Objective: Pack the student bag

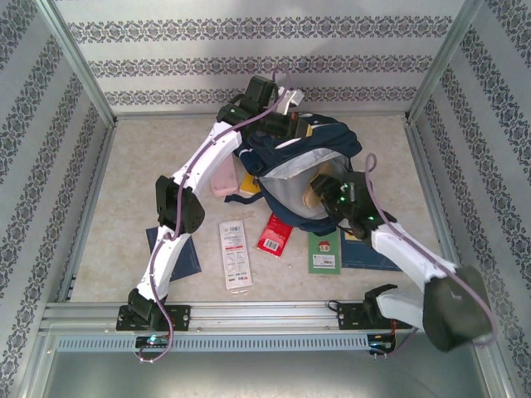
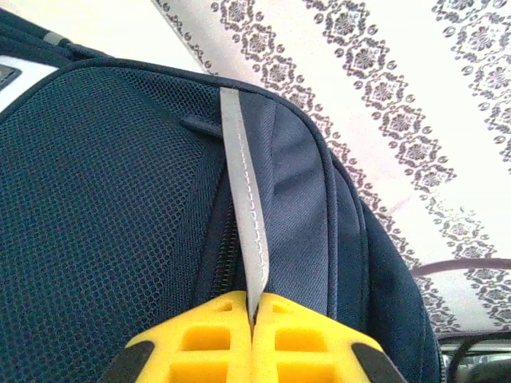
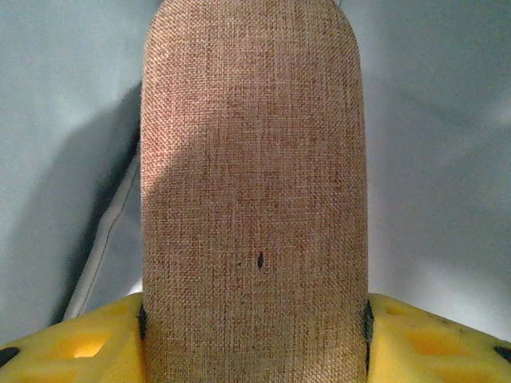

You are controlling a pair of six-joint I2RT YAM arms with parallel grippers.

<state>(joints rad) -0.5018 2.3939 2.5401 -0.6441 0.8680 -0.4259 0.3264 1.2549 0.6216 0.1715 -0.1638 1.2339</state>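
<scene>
1. Two claws are clamped. The right claw (image 3: 255, 339) has a yellow finger pressed to each side of a tan woven pouch (image 3: 255, 175), which it grips by the near end.
2. In the right wrist view the pouch's long axis runs straight to 12 o'clock from the fingers.
3. Pale grey lining (image 3: 447, 120) shows on both sides of the pouch, so its far end looks to be inside the bag's mouth.
4. From above, the right claw (image 1: 333, 196) sits at the mouth's 3 o'clock rim. The pouch (image 1: 315, 192) lies across the claw, from about 7 o'clock to 1 o'clock, inside the bag (image 1: 336, 139).
5. The left claw (image 2: 254, 307) is pinched on a grey strip (image 2: 243, 183) of the bag (image 2: 104, 199), and the strip runs taut to 12 o'clock.
6. From above, the left claw (image 1: 294, 126) is at the bag's 12 o'clock edge and seems to hold the mouth up.
7. The bag lies mid-table (image 1: 124, 191), its mouth facing 6 o'clock.
8. The right arm is the nearer to the opening. The next move is probably a push into the bag, then a release.
</scene>
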